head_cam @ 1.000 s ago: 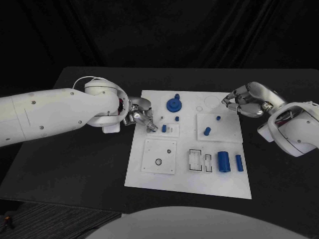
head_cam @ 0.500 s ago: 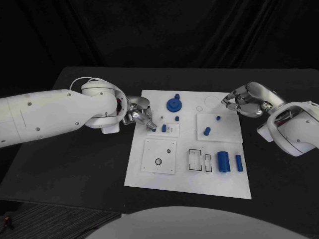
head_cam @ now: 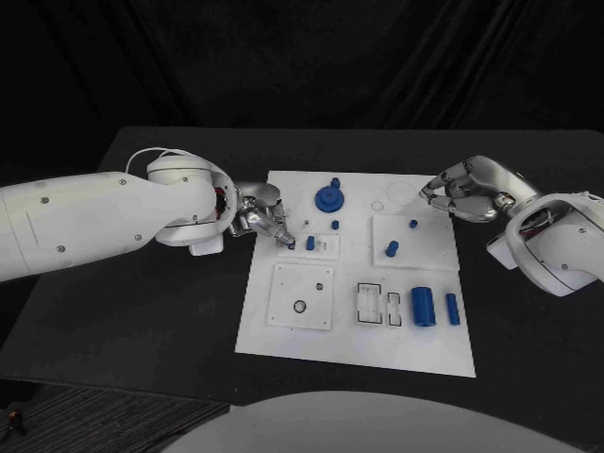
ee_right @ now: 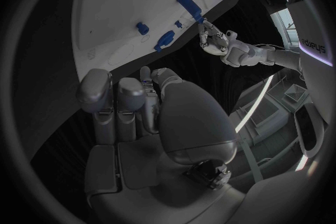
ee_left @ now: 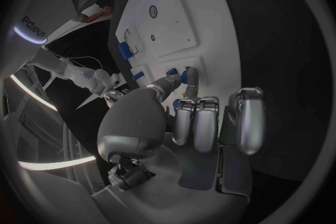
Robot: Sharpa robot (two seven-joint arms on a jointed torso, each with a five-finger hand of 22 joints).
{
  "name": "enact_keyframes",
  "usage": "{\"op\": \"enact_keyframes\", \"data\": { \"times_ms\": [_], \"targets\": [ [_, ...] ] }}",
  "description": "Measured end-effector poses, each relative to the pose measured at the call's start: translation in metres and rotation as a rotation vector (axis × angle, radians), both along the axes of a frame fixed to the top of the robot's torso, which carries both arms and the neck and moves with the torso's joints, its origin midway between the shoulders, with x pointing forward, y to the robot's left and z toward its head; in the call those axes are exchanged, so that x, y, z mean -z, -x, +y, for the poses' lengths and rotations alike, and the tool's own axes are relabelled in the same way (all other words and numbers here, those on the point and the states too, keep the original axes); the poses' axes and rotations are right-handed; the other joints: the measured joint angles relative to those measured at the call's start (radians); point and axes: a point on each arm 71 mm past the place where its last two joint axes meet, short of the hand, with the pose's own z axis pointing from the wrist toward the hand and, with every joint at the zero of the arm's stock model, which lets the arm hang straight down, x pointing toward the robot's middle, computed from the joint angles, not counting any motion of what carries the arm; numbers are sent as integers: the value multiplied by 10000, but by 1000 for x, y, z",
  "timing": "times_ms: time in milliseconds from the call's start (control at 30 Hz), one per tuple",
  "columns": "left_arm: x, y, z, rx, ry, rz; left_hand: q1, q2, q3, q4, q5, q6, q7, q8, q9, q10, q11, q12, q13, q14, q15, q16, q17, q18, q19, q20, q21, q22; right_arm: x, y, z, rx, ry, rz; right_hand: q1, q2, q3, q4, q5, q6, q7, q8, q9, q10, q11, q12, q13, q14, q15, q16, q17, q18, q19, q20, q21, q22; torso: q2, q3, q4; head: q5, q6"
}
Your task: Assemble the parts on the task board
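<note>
**Left hand at the small block, right hand off the board**

Fingertips of my left hand (head_cam: 264, 222) sit over the task board's (head_cam: 357, 349) left edge, beside the small raised block (head_cam: 319, 245) that carries a short blue peg (head_cam: 310, 243). In the left wrist view one finger and the thumb meet at a small blue part (ee_left: 185, 75), while my other fingers curl downward; I cannot tell whether the part is truly pinched or only touched. My right hand (head_cam: 468, 191) hovers just past the board's far right corner, fingers curled in with nothing in them.

On the board, the blue gear (head_cam: 330, 198) lies beyond my left fingertips, toward the far edge. A square plate (head_cam: 304, 295) with a ring lies nearer me on the left side. Another raised plate (head_cam: 413, 243) holds two blue pieces near my right hand. The large blue cylinder (head_cam: 424, 307) and the thinner blue pin (head_cam: 453, 309) lie side by side near the right edge, apart from both hands.

Bare black table (head_cam: 139, 321) surrounds the board on all sides, widest at left and right.
</note>
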Motion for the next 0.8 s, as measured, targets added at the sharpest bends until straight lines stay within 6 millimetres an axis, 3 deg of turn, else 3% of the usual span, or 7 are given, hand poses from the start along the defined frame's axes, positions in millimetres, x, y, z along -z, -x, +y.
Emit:
{"op": "enact_keyframes", "data": {
  "times_ms": [467, 800],
  "targets": [
    [-1, 1, 3, -34, 1, -5, -94, -199, 209, -98, -42, 2, 2, 0, -45, 0, 0, 0, 0, 0, 0, 0, 0, 1, 0, 0, 0, 0, 0, 0, 0, 19, 22, 46, -2, -2, 0, 0, 0, 0, 0, 0, -1, -38, -35, -79, 116, -13, 14, 0, 0, 0, 0, 0, 0, 0, -11, 5, 1, -13, 0],
    [-12, -5, 7, 8, -112, 17, -186, -316, 500, -221, -400, 2, 5, 49, -50, 0, 0, 0, 0, 0, 0, 0, 0, 0, 0, 0, 142, 0, 1, 0, -1, 46, 32, 68, -39, -39, 0, 0, 0, 0, 0, 0, 8, -38, -35, -138, 116, -13, 15, 1, 1, 1, 0, 0, 0, 7, -14, 7, 1, -17, 0]
  ]
}}
